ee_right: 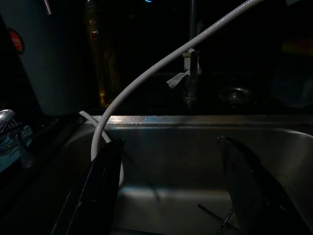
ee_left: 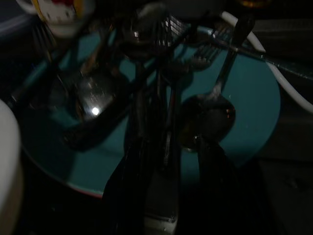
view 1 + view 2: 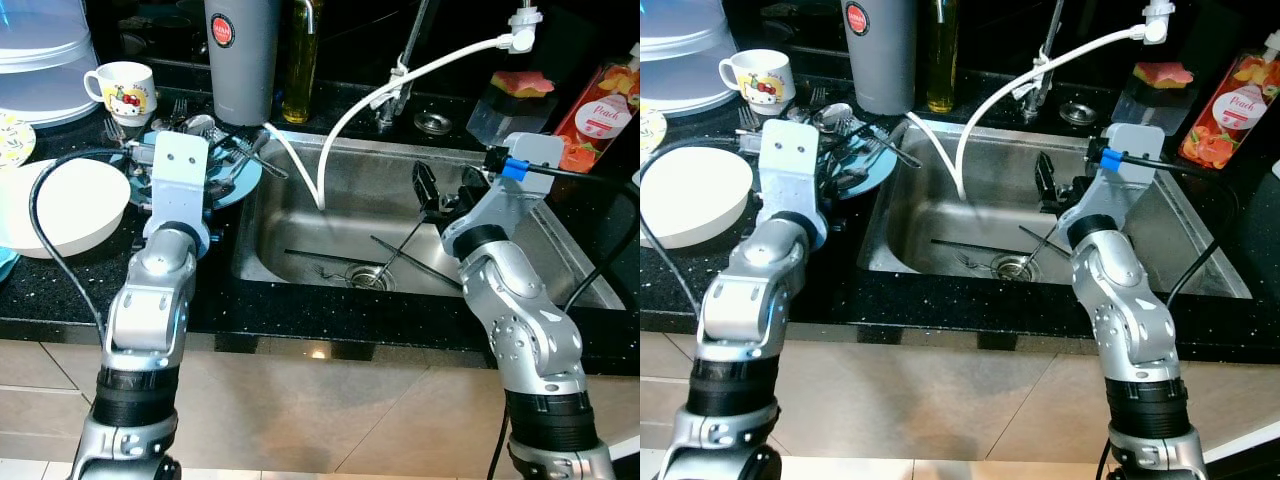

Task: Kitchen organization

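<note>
A teal plate point(image 3: 243, 178) on the black counter left of the sink carries a pile of several spoons and forks point(image 3: 218, 140). My left gripper point(image 2: 168, 191) is lowered onto this plate. Its two dark fingers stand apart on either side of some cutlery handles, with a spoon point(image 2: 208, 115) just ahead. My right gripper point(image 3: 447, 190) hangs open above the steel sink point(image 3: 330, 205), above the right part of the basin, holding nothing. A fork point(image 3: 328, 268) and two long thin utensils point(image 3: 405, 250) lie on the sink floor near the drain point(image 3: 368, 277).
A white hose point(image 3: 335, 140) curves from the tap into the sink. A white bowl point(image 3: 65, 205) and a mug point(image 3: 125, 90) stand left of the plate, a grey canister point(image 3: 240, 55) and an oil bottle point(image 3: 301, 60) behind it. A sponge holder point(image 3: 512, 100) and a peach bottle point(image 3: 600, 105) are at the back right.
</note>
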Robot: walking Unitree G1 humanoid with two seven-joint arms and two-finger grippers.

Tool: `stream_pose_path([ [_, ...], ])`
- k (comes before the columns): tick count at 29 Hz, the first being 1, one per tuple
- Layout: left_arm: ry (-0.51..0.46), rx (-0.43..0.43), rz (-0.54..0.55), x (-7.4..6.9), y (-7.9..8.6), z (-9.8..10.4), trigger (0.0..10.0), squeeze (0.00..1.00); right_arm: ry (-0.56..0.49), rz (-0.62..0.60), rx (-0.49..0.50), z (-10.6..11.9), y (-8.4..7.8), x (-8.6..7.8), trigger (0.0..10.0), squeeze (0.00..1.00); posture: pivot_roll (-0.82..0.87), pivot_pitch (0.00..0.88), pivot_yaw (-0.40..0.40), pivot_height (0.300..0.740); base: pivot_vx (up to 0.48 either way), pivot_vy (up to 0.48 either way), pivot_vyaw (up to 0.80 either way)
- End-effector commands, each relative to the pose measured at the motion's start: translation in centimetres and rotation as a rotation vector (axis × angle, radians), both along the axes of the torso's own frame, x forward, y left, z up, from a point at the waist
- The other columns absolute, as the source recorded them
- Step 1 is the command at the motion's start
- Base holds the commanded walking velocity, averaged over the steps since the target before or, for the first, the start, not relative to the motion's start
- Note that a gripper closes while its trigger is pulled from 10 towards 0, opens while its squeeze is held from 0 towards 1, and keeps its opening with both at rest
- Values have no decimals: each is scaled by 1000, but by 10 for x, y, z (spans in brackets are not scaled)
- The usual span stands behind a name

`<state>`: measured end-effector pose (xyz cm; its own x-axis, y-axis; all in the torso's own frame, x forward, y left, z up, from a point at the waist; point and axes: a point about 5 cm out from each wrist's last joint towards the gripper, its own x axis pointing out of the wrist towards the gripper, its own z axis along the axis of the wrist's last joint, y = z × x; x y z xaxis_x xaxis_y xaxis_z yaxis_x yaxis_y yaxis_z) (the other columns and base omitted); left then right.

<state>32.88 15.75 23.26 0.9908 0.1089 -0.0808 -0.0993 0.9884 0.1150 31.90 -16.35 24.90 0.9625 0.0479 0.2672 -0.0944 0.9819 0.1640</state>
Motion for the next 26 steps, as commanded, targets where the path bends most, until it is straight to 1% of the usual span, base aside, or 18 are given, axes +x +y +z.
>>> stream_pose_path([
  [1,22,-50,-8,2,-4,1,10000,0,-2,-13,0,2,-2,2,10000,0,229,40,-83,740,0,0,0],
  [2,45,-99,9,4,-2,-2,4941,0,-3,-10,0,2,-2,2,10000,0,229,34,-85,740,0,0,0],
  [4,56,-117,17,4,-1,-3,4941,0,-3,-9,-1,2,-2,3,10000,0,229,34,-85,740,0,0,0],
  [5,69,-138,19,4,-1,-4,4706,0,-4,-8,-1,2,-2,3,10000,0,230,30,-85,740,0,0,0],
  [6,83,-158,24,5,-1,-6,4941,0,-4,-8,-1,2,-2,3,10000,0,231,28,-85,740,0,0,0],
  [7,93,-172,25,5,-1,-6,3451,0,-4,-8,-1,2,-2,3,10000,0,231,28,-85,740,0,0,0],
  [9,102,-181,26,5,-1,-8,3451,0,-4,-9,-1,2,-2,4,10000,0,229,26,-84,740,0,0,0],
  [10,106,-177,26,6,-1,-8,745,0,-5,-10,0,3,-2,4,10000,0,228,26,-84,740,0,0,0],
  [11,109,-176,24,7,-1,-8,0,0,-7,-10,1,3,-3,4,10000,0,229,27,-84,740,0,0,0],
  [13,106,-171,22,7,0,-8,0,0,-8,-11,2,3,-3,4,10000,0,228,29,-84,740,0,0,0],
  [16,69,-126,15,9,0,-3,0,0,-8,-13,3,3,-3,4,10000,0,228,29,-84,740,0,0,0],
  [18,3,-94,-3,10,-2,6,0,0,-8,-16,6,3,-3,4,10000,0,228,32,-81,740,0,0,0],
  [19,3,-94,-3,10,-2,6,0,0,-8,-16,6,3,-3,4,10000,0,228,32,-81,740,0,0,0],
  [20,-64,-77,-23,11,-5,16,0,0,-8,-16,8,3,-3,5,10000,0,226,34,-81,740,0,0,0],
  [21,-94,-71,-36,11,-7,21,0,0,-10,-15,9,3,-3,5,10000,0,225,35,-80,740,0,0,0],
  [22,-94,-71,-36,11,-7,21,0,0,-10,-15,9,3,-3,5,10000,0,225,35,-80,740,0,0,0],
  [24,-181,-43,-89,11,-14,34,0,0,-11,-15,10,4,-3,5,10000,0,224,35,-80,740,0,0,0],
  [26,-196,-38,-98,11,-16,37,0,0,-11,-16,11,4,-3,5,10000,0,225,35,-80,740,0,0,0],
])
